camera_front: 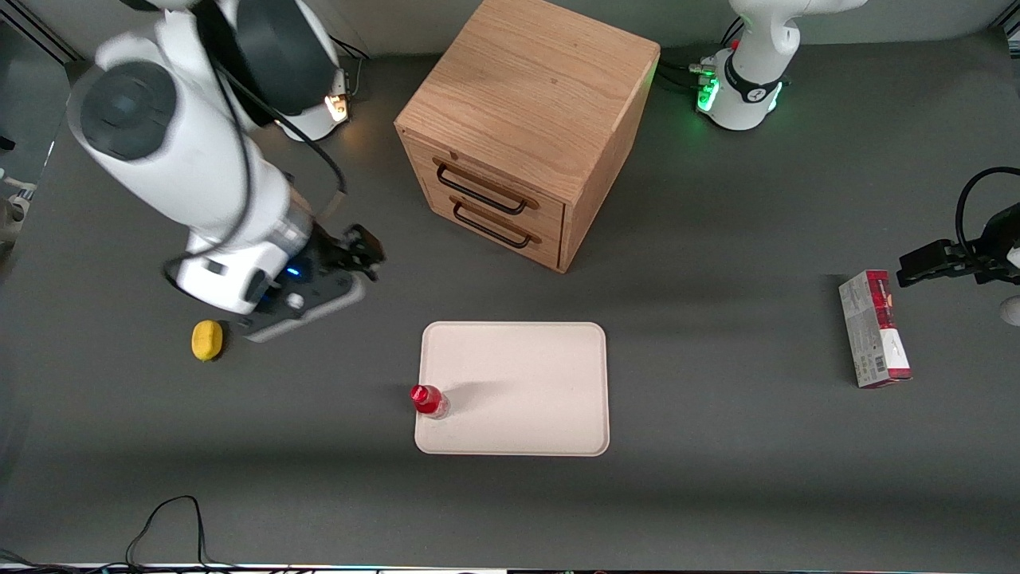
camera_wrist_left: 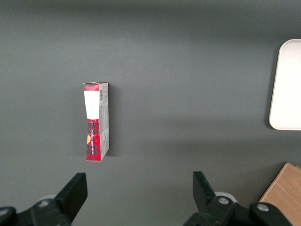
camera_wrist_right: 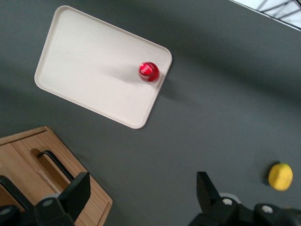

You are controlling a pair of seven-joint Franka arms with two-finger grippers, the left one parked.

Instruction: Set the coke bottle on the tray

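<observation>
The coke bottle (camera_front: 429,400) stands upright on the cream-white tray (camera_front: 526,383), just inside the tray's edge toward the working arm's end and near its corner closest to the front camera. I see its red cap from above in the right wrist view (camera_wrist_right: 148,71), on the tray (camera_wrist_right: 89,66). My gripper (camera_front: 362,253) is open and empty, raised above the table between the lemon and the wooden box, well away from the bottle. In the right wrist view its fingers (camera_wrist_right: 75,193) stand wide apart over bare table.
A wooden two-drawer box (camera_front: 526,127) stands farther from the front camera than the tray. A yellow lemon (camera_front: 207,340) lies toward the working arm's end. A red-and-grey carton (camera_front: 874,328) lies toward the parked arm's end.
</observation>
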